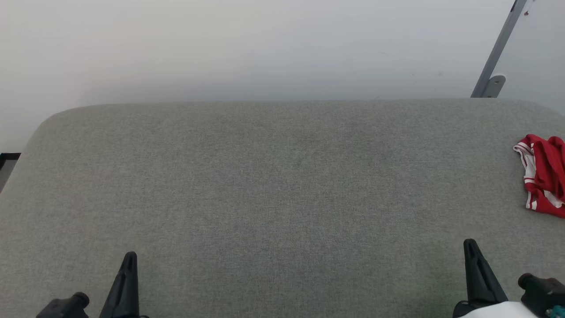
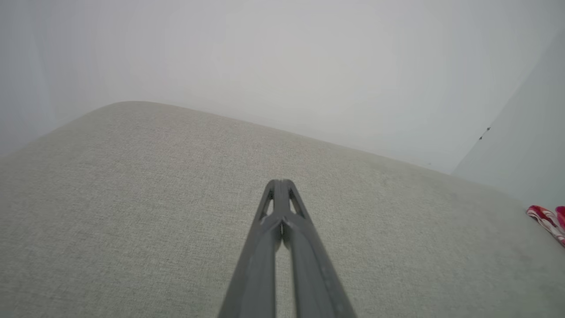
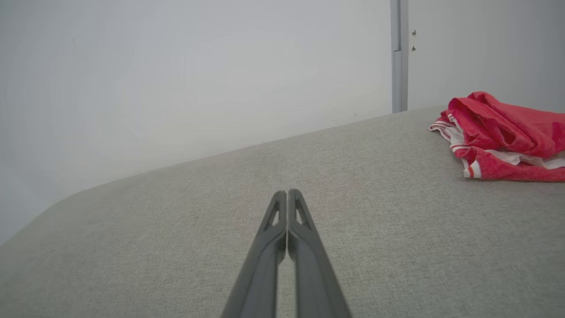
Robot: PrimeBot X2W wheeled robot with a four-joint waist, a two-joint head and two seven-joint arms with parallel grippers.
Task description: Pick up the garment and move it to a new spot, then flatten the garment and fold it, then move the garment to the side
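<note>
1. Tool at the lower left of the head view: the left gripper (image 1: 130, 258), two long dark fingers pressed together along their length, tips meeting and nothing between them. It is poised over bare fabric near the front edge.
2. Beneath both arms lies a broad pale grey woven-fabric cushion (image 1: 282, 176) with rounded far corners. Behind it stands a plain off-white wall (image 1: 265, 44).
3. At the lower right of the head view is the right gripper (image 1: 469, 245), likewise closed tight and gripping nothing. Its wrist view shows the two fingers meeting at the tip, pointing across the cushion.
4. Further right, well apart from both grippers, lies the bright red soft fabric garment (image 1: 546, 172) with white cuffs and thin white-and-red striped trim. It is crumpled in a heap near the cushion's right end. The head view cuts it off at the picture's edge, so its full spread cannot be told.
5. Beyond the garment, a slim grey metal bar (image 1: 499, 46) rises against the wall from a rounded foot at the cushion's far edge.
</note>
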